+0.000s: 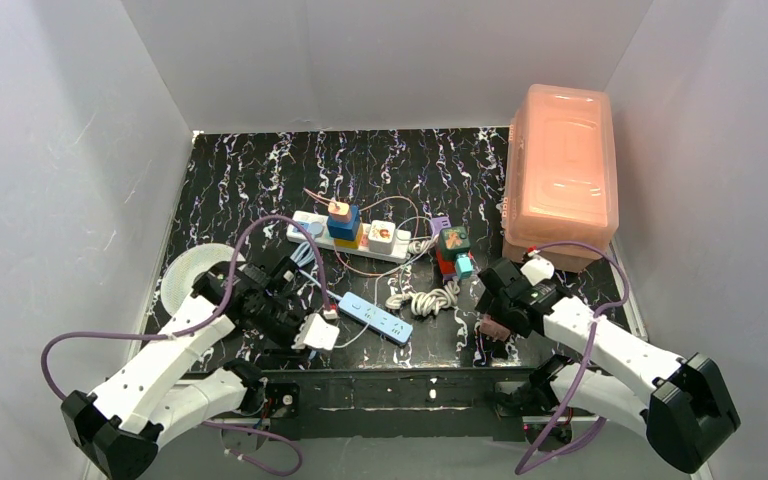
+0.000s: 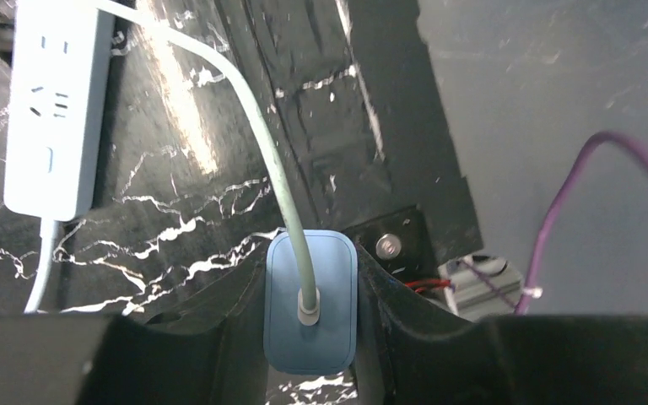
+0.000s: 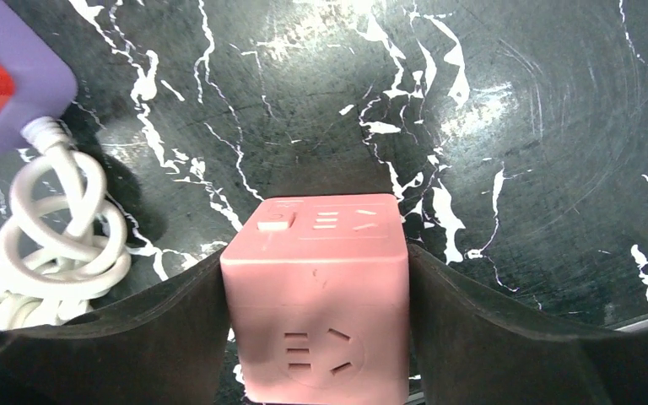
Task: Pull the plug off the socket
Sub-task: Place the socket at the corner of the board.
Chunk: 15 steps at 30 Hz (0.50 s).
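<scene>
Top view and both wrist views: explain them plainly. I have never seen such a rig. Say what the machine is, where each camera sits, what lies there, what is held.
A left arm and a right arm are bolted to a table. One camera looks down from above; one rides each wrist. On the table lie a long white power strip, a slim blue strip, a coiled cord and an orange box. The left tool grips a blue plug; the right tool clasps a pink cube socket.

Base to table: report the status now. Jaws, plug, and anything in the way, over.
Left jaws shut on blue plug, held clear of long white power strip. Right jaws closed on pink cube socket. Nothing blocks the plug.
</scene>
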Each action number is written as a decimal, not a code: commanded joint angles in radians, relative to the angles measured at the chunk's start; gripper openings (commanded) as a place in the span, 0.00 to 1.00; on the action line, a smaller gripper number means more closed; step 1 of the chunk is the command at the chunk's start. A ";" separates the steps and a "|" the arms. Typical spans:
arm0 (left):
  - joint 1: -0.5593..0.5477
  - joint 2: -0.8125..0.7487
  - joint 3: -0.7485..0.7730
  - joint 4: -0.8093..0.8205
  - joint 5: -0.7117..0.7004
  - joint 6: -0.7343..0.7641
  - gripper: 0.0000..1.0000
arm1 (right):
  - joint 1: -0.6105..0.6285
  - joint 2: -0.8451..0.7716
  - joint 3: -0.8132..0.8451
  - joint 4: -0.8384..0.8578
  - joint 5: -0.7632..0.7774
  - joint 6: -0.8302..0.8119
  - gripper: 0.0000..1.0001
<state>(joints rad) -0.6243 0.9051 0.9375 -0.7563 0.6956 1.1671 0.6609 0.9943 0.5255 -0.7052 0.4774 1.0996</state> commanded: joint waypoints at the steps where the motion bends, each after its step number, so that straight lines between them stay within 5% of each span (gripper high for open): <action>1: -0.006 0.007 -0.089 -0.034 -0.109 0.149 0.00 | -0.004 -0.048 0.048 -0.013 0.043 0.013 0.78; 15: -0.028 0.071 -0.352 0.289 -0.469 0.331 0.05 | -0.004 -0.186 0.188 -0.094 0.033 -0.064 0.81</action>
<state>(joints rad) -0.6415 0.9585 0.6296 -0.4721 0.3256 1.4208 0.6613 0.8391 0.6483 -0.7685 0.4942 1.0691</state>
